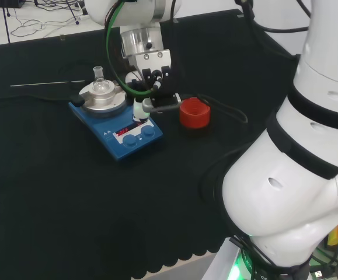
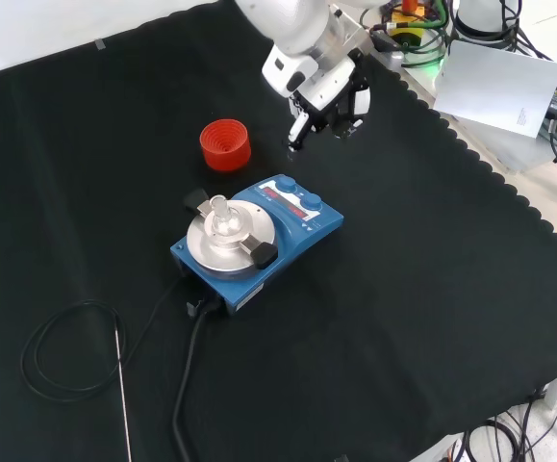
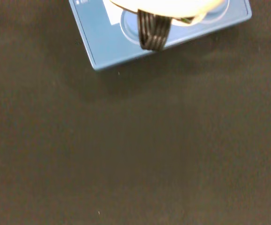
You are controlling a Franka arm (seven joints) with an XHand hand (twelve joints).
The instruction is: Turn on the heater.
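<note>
The blue heater (image 1: pixel 111 135) stands on the black cloth, with two round blue knobs (image 1: pixel 139 136) and a strip glowing red (image 1: pixel 122 130) on its front panel. A small clear flask (image 1: pixel 100 82) sits on its round silver plate (image 1: pixel 101 98). The hand (image 1: pixel 154 80) hangs over the panel end of the heater (image 2: pixel 312 226), most fingers curled and one white-tipped finger (image 1: pixel 138 111) pointing down. The front view shows the hand (image 2: pixel 334 96) raised, with a gap between its fingertip (image 2: pixel 294 138) and the heater. It holds nothing. In the wrist view a black ribbed finger (image 3: pixel 151 33) crosses the heater's edge (image 3: pixel 108 55).
A red ribbed ring stand (image 1: pixel 194 112) stands beside the heater, close under the hand; the front view shows this ring (image 2: pixel 225 144) too. The heater's black cable (image 2: pixel 184 385) and a thin metal rod (image 2: pixel 121 395) lie beyond the heater's back end. The arm's white links (image 1: pixel 297 175) rise at the head view's right.
</note>
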